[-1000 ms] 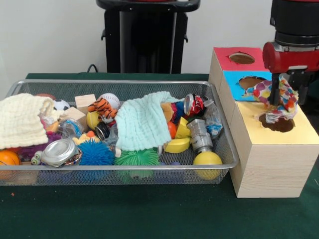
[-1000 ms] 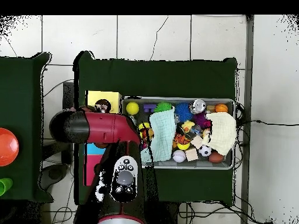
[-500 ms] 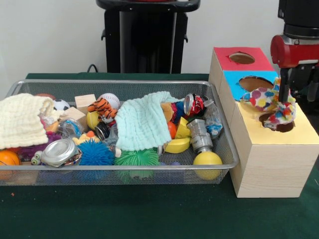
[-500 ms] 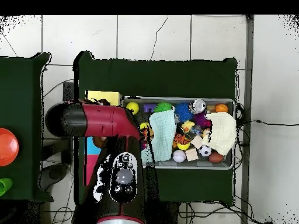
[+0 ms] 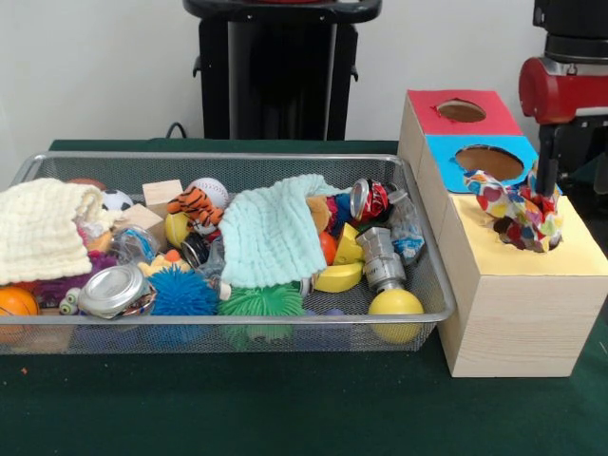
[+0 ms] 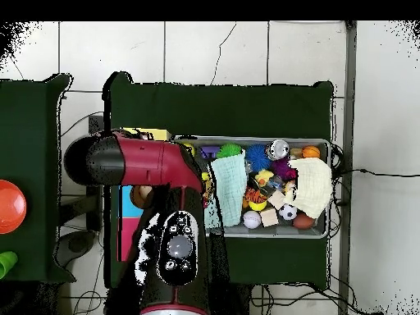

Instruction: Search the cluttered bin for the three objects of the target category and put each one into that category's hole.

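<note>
The speckled red, yellow, blue and white cloth [image 5: 513,211] lies bunched on the yellow top of the pale wood box [image 5: 513,304]. It covers most of the hole there. One corner of the cloth rises against my gripper [image 5: 570,180], which reaches down into it at the right edge. The red arm [image 6: 143,160] hides part of the boxes in the overhead view. The wire mesh bin [image 5: 237,160] is to the left, full of clutter. No other speckled piece shows in it.
Blue-topped [image 5: 494,152] and red-topped [image 5: 461,100] boxes with open holes stand behind the yellow one. The bin holds a mint cloth [image 5: 271,233], a cream cloth [image 5: 38,233], a green spiky ball [image 5: 261,302], cans and balls. The robot pedestal [image 5: 280,66] stands behind.
The gripper moved right and rose a little. The speckled cloth came down from hanging above the box and now lies over the yellow box's hole.
</note>
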